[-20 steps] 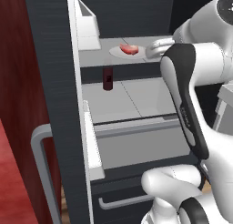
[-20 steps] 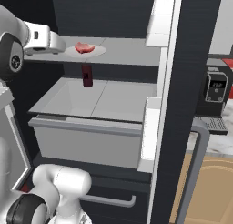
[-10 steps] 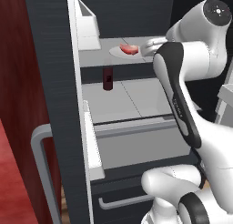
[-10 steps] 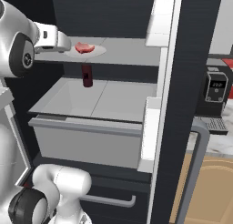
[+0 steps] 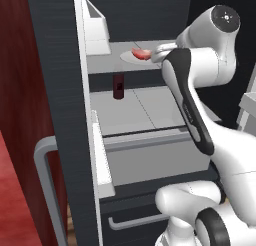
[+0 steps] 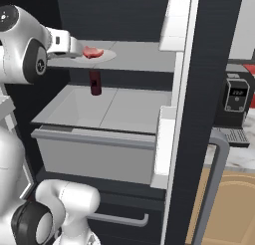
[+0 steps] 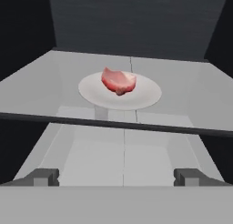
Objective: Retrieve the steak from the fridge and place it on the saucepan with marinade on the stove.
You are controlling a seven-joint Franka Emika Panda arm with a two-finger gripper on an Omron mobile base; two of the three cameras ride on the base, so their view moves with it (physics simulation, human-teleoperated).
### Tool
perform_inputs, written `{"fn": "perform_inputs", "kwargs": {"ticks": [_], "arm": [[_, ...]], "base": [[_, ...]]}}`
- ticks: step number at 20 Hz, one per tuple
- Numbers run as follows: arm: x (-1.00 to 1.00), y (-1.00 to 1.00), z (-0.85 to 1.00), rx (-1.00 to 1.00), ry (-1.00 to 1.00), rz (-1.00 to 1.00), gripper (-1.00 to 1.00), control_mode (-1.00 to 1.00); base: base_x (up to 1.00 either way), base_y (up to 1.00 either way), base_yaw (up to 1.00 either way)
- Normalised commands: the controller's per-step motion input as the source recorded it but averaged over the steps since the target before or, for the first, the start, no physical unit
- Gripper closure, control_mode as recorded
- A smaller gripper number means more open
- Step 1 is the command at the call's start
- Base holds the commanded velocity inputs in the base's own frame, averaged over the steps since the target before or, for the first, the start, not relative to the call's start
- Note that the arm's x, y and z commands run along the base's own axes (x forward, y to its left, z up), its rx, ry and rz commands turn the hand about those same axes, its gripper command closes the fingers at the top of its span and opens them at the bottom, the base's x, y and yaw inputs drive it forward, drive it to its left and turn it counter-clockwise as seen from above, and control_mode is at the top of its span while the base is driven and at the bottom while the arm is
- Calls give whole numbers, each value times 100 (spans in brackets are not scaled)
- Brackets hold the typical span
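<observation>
**A:** Start at the left. What stands there?

**B:** In the left base view, the open door of the fridge (image 5: 60,90), charcoal-black, with a grey bar handle (image 5: 46,185) low on it and a pale bin on its inner side. Right of the door is the lit inside, with light grey shelves.

**A:** And on those shelves?

**B:** On the lower one, toward the left and near the back, a small dark red can (image 5: 118,86) stands upright. It shows in the right base view too (image 6: 95,83). The shelf above it carries a white plate (image 5: 129,56), and the steak (image 5: 141,53) lies on that plate, roughly at its middle.

**A:** Is anything touching the steak?

**B:** No. From the hand view the steak (image 7: 119,81) sits on the plate (image 7: 145,93) toward the front of the upper shelf, with bare shelf between it and the fingertips (image 7: 42,176).

**A:** How does the gripper stand?

**B:** The gripper (image 7: 116,176) is spread wide, one tip at each side of the view, nothing between them. In the right base view the hand reaches in level at the shelf's near edge, just beside the plate (image 6: 107,56).

**A:** Further right?

**B:** In the right base view, a coffee machine (image 6: 236,95) on a counter beyond the fridge door.
</observation>
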Motion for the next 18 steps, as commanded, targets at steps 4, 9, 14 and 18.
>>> {"fn": "perform_inputs", "kwargs": {"ticks": [4, 9, 14, 18], "arm": [[18, 0, -14, 0, 0, 0, -100, -100], [25, 0, -3, 0, 0, 0, -100, -100], [36, 0, 0, 0, 0, 0, -100, -100], [41, 0, 0, 0, 0, 0, -100, -100]], "base": [[0, 0, 0], [0, 0, 0], [0, 0, 0], [0, 0, 0]]}}
